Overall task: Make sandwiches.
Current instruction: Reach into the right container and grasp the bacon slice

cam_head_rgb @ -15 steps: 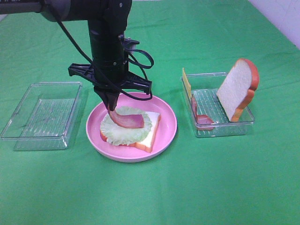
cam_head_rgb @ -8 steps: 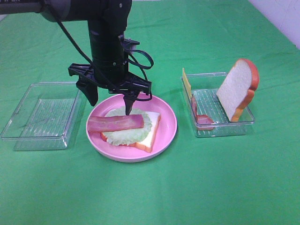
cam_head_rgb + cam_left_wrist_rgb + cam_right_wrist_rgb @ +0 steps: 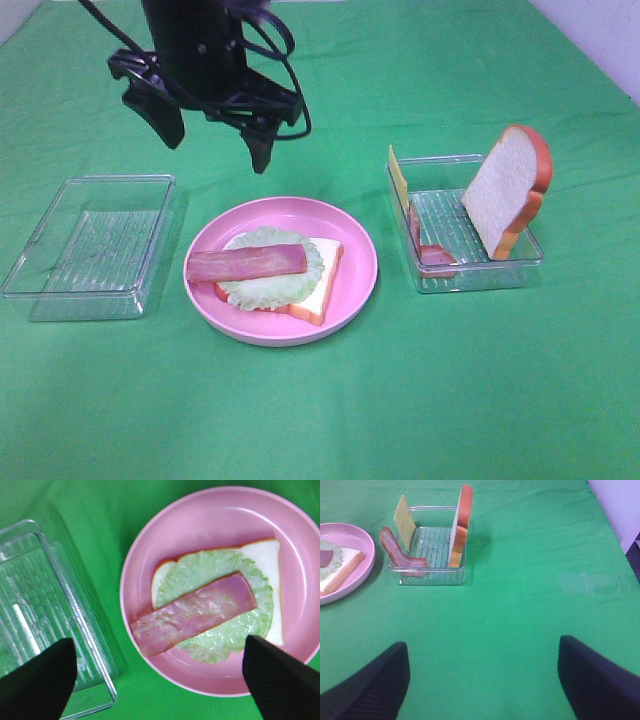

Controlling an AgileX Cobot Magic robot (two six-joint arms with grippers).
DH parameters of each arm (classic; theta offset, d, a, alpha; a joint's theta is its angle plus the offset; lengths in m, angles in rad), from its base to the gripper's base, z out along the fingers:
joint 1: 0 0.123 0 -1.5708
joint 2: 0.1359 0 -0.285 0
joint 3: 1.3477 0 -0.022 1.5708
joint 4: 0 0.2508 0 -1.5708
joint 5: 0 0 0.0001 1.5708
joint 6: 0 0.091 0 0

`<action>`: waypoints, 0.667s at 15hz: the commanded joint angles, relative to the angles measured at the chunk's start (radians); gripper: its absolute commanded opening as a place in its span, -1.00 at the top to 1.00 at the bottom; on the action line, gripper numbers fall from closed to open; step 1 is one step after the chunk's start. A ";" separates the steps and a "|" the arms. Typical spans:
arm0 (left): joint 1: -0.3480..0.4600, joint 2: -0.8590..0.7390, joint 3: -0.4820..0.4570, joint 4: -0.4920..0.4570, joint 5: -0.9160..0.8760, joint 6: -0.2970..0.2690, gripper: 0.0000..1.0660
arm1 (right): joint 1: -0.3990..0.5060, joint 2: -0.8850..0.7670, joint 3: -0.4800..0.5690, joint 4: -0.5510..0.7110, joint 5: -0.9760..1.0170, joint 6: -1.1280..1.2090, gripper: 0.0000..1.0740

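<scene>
Stacking so far: 1 bread slice point(image 3: 325, 262) lies flat on the pink plate point(image 3: 355, 290), with a lettuce leaf point(image 3: 265, 290) on it and 1 bacon strip point(image 3: 246, 263) across the leaf. 1 end of the strip overhangs the bread toward the left tray point(image 3: 60, 290).
Left gripper point(image 3: 216, 146): it hangs above and behind the plate, fingers spread wide, carrying nothing. The wrist view looks straight down on the sandwich between the 2 fingertips.
Right gripper point(image 3: 482, 680): it is raised over bare green cloth point(image 3: 520, 605), well apart from the right tray point(image 3: 470, 275), fingers wide apart and empty.
Supply: the right tray holds a cheese slice point(image 3: 398, 178), a 2nd bacon strip point(image 3: 432, 255) and a 2nd bread slice point(image 3: 505, 190). All 3 stand on edge or lean, probably so a thin piece can be pinched from above.
Left tray: clear plastic, just beside the plate, with nothing visible in it.
Progress, judged: about halfway. Cheese and perhaps more bacon are not yet added, and the top slice goes last.
Risk: the overhanging strip could slide if later layers land off-centre.
</scene>
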 commanded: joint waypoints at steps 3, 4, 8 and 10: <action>0.057 -0.180 -0.004 0.011 0.066 0.001 -0.59 | -0.002 -0.014 0.005 -0.001 -0.010 -0.014 -0.43; 0.057 -0.219 -0.002 0.016 0.066 0.008 -0.59 | -0.002 -0.014 0.005 -0.001 -0.010 -0.014 -0.43; 0.054 -0.424 0.089 -0.001 0.066 0.017 -0.55 | -0.002 -0.014 0.005 -0.001 -0.010 -0.014 -0.43; 0.054 -0.525 0.202 0.004 0.065 0.017 -0.55 | -0.002 -0.014 0.005 -0.001 -0.010 -0.014 -0.43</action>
